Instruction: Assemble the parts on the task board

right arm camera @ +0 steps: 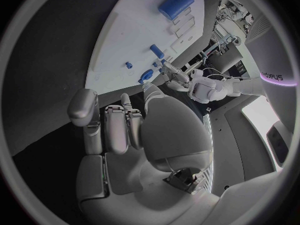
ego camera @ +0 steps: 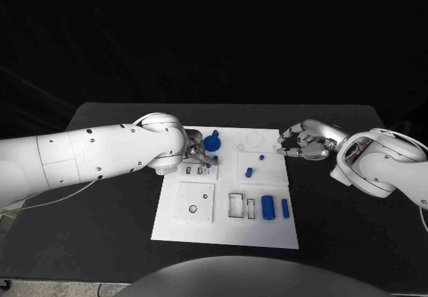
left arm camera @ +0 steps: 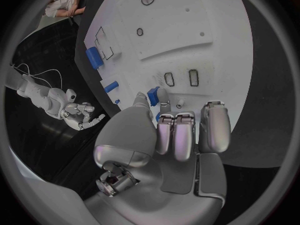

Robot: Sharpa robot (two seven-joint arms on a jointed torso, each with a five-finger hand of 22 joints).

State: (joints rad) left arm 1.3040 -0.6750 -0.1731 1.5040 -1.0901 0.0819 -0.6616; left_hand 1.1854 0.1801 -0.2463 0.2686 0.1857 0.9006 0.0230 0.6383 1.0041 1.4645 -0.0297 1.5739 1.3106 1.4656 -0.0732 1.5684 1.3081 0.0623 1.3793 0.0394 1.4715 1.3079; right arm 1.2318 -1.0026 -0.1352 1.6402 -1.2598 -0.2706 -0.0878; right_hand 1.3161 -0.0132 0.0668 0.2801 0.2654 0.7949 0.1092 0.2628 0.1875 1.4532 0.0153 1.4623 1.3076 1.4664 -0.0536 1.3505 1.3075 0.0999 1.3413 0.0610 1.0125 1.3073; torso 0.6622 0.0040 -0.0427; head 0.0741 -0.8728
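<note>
The white task board (ego camera: 179,223) lies in the middle of the black table. My left hand (ego camera: 198,152) is over the board's far left part. In the left wrist view its thumb and a finger show on either side of a blue part (left arm camera: 153,94). This boxy blue part (ego camera: 212,143) also shows beside the left hand (right arm camera: 178,79) in the right wrist view. My right hand (ego camera: 302,143) hovers at the board's far right edge, fingers curled in with nothing between them. A thick blue cylinder (ego camera: 268,207) and a thin blue bar (ego camera: 286,208) lie on the near right.
A small blue peg (ego camera: 250,172) and a tiny blue piece (ego camera: 262,157) stand mid-board. A white square plate (ego camera: 195,202) and a white block (ego camera: 236,205) sit on the near half. Bare black table (ego camera: 98,216) surrounds the board.
</note>
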